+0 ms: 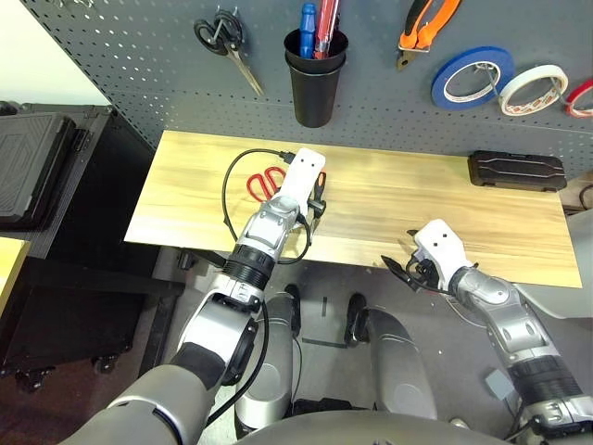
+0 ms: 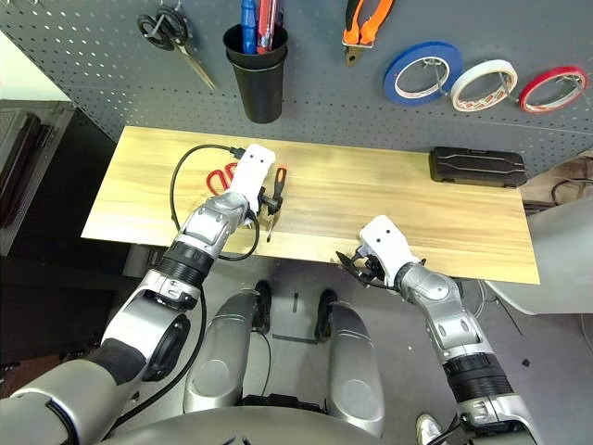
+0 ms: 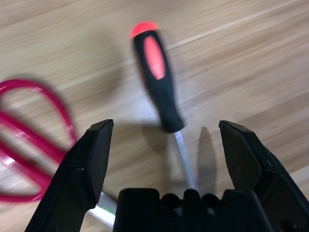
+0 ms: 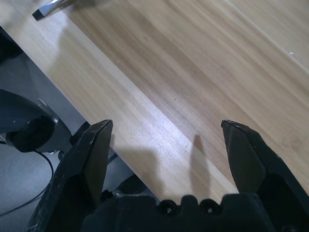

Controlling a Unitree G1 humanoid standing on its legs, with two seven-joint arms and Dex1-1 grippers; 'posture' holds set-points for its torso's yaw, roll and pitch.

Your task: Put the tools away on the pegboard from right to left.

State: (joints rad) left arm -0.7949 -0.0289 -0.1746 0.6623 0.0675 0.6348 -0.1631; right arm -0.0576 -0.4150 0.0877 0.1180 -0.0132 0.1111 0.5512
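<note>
While the white tape roll [image 1: 533, 89] and pliers [image 1: 422, 28] are hanging on the pegboard [image 1: 139, 56], the left gripper [image 3: 166, 145] is hovering spread over the screwdriver [image 3: 157, 77] beside the red-handled scissors [image 1: 264, 183]; next it needs lowering and closing. The right gripper [image 4: 166, 145] is idling spread.

- You get even, bright light over the pale wooden tabletop [image 1: 389, 199]; head views are sharp.
- Your dark grey perforated pegboard [image 1: 139, 56] bows slightly towards the frame edges.
- Left wrist view: the black-and-orange-handled screwdriver [image 3: 157, 77] and the red-handled scissors [image 3: 34, 140] are softly blurred.
- Both wrist views show soft finger shadows on the wood.
- Right wrist view: a pale glare patch lies near the table edge.
</note>
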